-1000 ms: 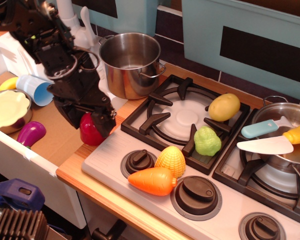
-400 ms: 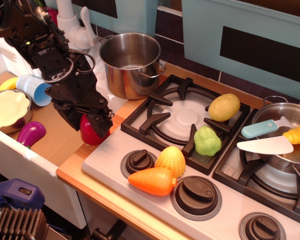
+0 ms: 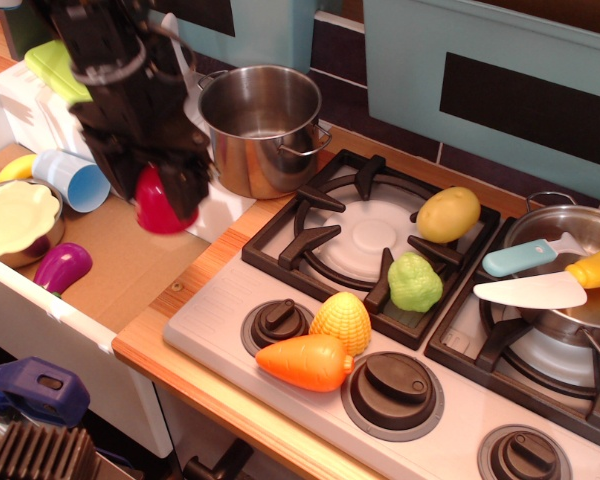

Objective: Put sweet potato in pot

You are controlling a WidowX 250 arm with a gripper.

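- Sweet potato (image 3: pixel 159 208): one, glossy red-magenta plastic, rounded; held in the air above the cardboard at the counter's left side, left of the pot and apart from it.
- Gripper (image 3: pixel 168 190): one, black, jaws clenched on the sweet potato from above; only the toy's lower half shows.
- Pot (image 3: pixel 263 128): one, tall shiny steel, round, loop handles on the sides, looks empty inside; stands at the counter's back-left, just beside the stove's left burner.
- Pan (image 3: pixel 570 260): one, shallower steel, at the right edge; a white knife (image 3: pixel 532 283) with a yellow handle and a light-blue-handled utensil lie across it.
- Yellow potato (image 3: pixel 448 214): one, smooth oval, on the black grate.
- Green vegetable (image 3: pixel 414 282): one, bumpy, on the same grate.
- Corn (image 3: pixel 341 322): one, yellow, ridged; touching one orange carrot (image 3: pixel 305 361), smooth, near the front edge.
- Knobs (image 3: pixel 392 384): three dark round ones in view along the front.
- Purple toy (image 3: pixel 62 267): one, glossy, at the left edge, beside a steel bowl (image 3: pixel 20 222).
- Blue cup (image 3: pixel 72 179): one, lying on its side.
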